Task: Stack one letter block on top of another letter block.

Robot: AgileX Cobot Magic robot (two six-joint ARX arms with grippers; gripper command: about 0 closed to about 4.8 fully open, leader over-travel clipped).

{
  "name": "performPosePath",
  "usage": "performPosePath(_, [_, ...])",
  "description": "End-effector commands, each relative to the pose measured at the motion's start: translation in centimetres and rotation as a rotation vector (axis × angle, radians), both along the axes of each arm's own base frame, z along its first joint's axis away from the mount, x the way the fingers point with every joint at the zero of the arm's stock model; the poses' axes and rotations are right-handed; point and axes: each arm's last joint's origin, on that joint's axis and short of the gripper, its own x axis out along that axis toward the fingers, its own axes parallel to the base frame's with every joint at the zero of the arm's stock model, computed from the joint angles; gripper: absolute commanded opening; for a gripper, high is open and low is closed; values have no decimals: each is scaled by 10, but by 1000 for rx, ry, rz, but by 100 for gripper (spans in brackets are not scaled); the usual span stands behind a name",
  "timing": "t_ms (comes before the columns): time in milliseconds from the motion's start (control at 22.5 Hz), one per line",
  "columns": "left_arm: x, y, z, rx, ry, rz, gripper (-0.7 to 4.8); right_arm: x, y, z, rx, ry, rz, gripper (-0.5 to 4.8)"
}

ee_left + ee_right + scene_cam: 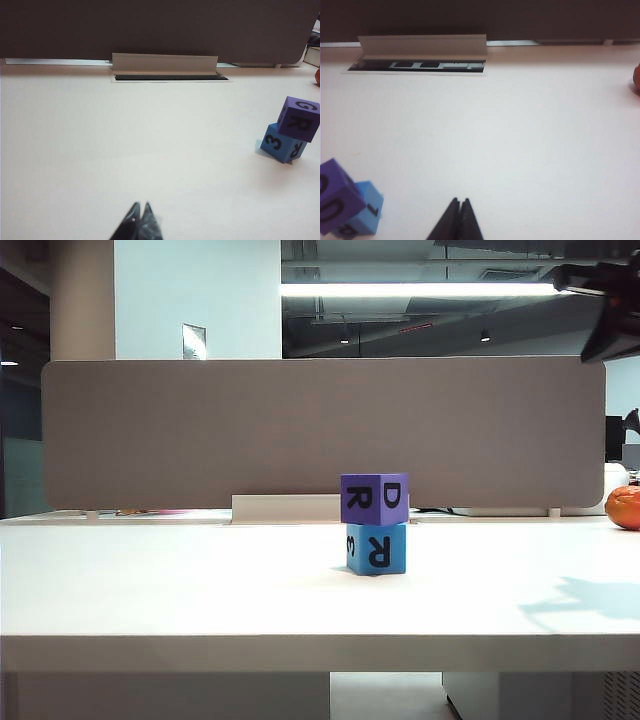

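**Purple block sits on the blue one, both grippers clear and closed**

The purple letter block (374, 499) rests on top of the light blue letter block (377, 548) on the white table (180, 590), just in front of the grey partition (320, 430). The two cubes touch face to face; the upper one is turned a little off the lower one's edges, so the stack does not line up squarely. In the exterior view the purple cube shows a black R and D, the blue cube an R and a 3.

The left gripper (140, 207) has its jaws pressed together, tips meeting in a point, with nothing between them. It hangs over bare table, and the stack stands well apart from its tips, ahead and off to one side.

The right gripper (459, 202) is likewise closed tight on nothing. The stacked cubes lie near it, off to the side of its tips and well below them, not touching. In the exterior view, a dark part of an arm (610, 310) shows high at the upper right, well above the table.

An orange fruit (624, 507) sits at the table's far right edge, well apart from the blocks and both grippers.
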Motion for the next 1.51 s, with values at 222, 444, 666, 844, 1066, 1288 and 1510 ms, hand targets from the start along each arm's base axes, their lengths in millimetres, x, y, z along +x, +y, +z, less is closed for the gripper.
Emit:
performPosePath(222, [0,0,0,-2,10,-3,-6,-37,-9,-9,83,-69,-90,-8])
performPosePath(444, [0,0,0,-2,9,-3,-6,-66,-14,-16,139,-144,-114,-8])
performPosePath(666, [0,0,0,-2,9,-4,-6,-85,-17,-28,144,-173,-114,-8])
performPosePath(844, [0,0,0,-2,9,-4,-6,-97,-20,-37,131,-153,-156,-8])
performPosePath(1066, [0,0,0,-3,10,-4,-6,-109,-23,-47,135,-193,-174,-8])
performPosePath(1288, [0,0,0,-2,9,-3,-6,-120,-24,-65,144,-225,-168,-8])
performPosePath(1510, [-1,-1,1,-1,5,-16,-6,-127,-25,-77,132,-178,-171,-8])
